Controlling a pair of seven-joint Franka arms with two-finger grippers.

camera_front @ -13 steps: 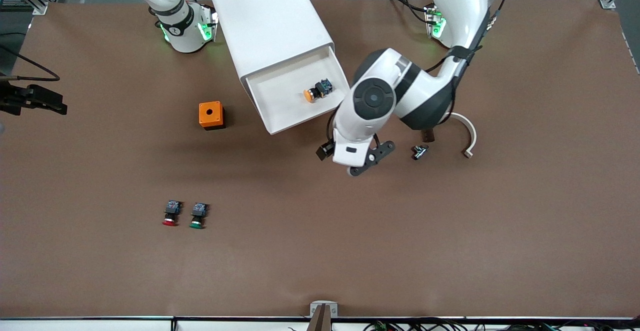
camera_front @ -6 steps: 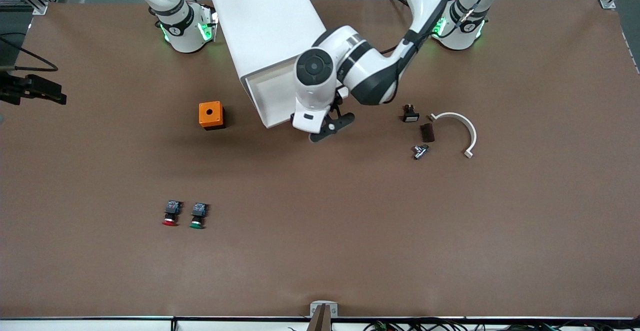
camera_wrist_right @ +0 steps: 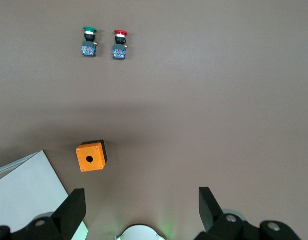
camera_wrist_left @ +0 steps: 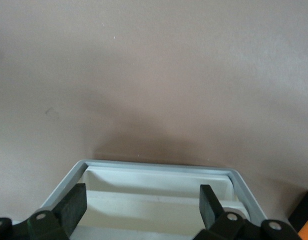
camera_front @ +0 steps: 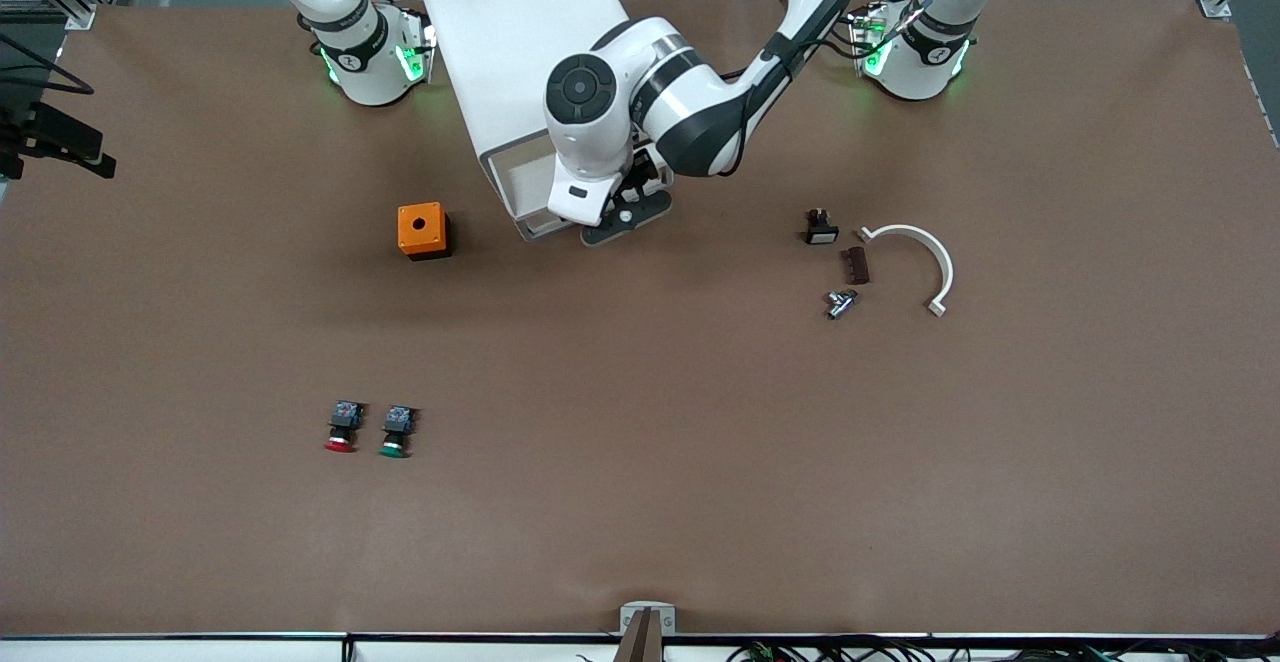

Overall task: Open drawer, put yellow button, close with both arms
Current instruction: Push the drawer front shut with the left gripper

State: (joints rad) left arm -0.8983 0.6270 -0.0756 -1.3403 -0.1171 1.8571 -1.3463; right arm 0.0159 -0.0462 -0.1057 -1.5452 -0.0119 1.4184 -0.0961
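Drawer (camera_front: 528, 197) of the white cabinet (camera_front: 530, 52) at the tabletop's robot-side edge stands pulled out; left gripper (camera_wrist_left: 141, 210) hangs over its tray, fingers spread. Yellow button hidden. Right gripper (camera_wrist_right: 139, 210) waits spread above the tabletop.

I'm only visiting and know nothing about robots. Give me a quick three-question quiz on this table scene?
1. True or false: the left end effector hangs over the open drawer.
2. Which lies nearest the front camera? A orange box, B green button, C cabinet.
3. Fill in: the right end effector, up above the table, waits with fingers ___.
Key: 1 true; 2 B; 3 open.
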